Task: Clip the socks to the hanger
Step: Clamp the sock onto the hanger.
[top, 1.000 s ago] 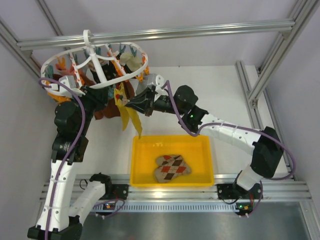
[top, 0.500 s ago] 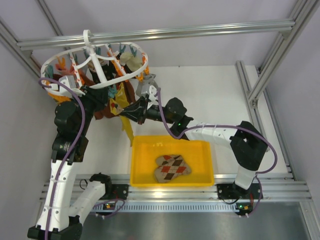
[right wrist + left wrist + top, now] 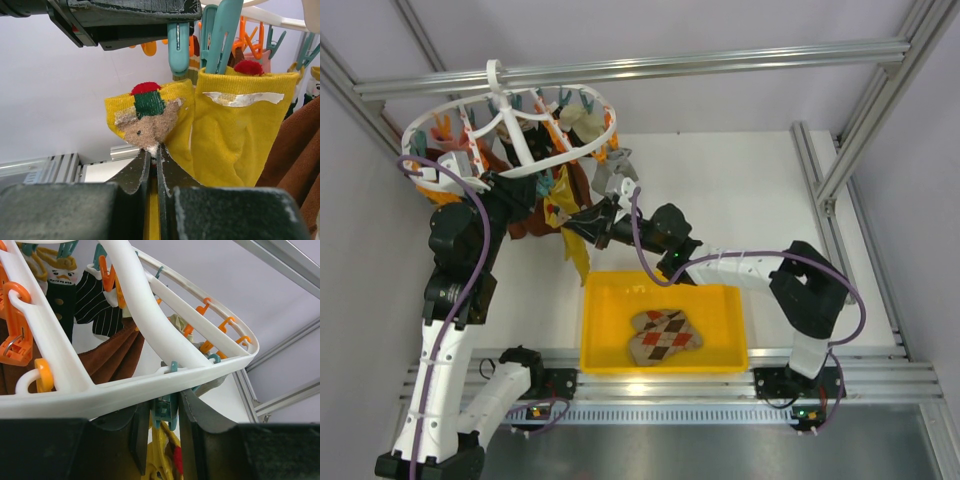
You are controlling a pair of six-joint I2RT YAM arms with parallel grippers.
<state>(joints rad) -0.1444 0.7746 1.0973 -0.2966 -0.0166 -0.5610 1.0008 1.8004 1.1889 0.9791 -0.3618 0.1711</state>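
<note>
Sock: mustard-yellow sock [image 3: 150, 115] with a red bobble and green patch, hanging under the near rim of the hanger [image 3: 135, 390], its top edge just below a teal clip [image 3: 165, 412].
Right gripper [image 3: 156, 150]: fingers pressed together, pinching the sock near its top and holding it up beneath the hanger.
Left gripper [image 3: 165, 420]: fingers closed on either side of the teal clip, directly under the hanger's rim; I cannot tell whether the clip's mouth is parted or whether it touches the sock.
Neighbour: second yellow sock [image 3: 240, 130], just beside the first and already caught in another clip [image 3: 222, 30] on the same rim.
Other laundry: brown socks [image 3: 115, 357] hanging inside the hanger's ring.
Tray: yellow tray [image 3: 660, 279] on the table, below the hanger and nearer the arm bases, with an argyle sock [image 3: 665, 335] lying in it.
Room: white table [image 3: 750, 190] beneath the hanger; the hanger's hook sits on an aluminium frame rail [image 3: 720, 60] overhead.
Change: a second ago the right gripper was out beyond the hanger's rim with the sock trailing down to the tray's far edge; it has since come down a little and the sock's tail still reaches down to that edge. Left arm and argyle sock have not shifted.
</note>
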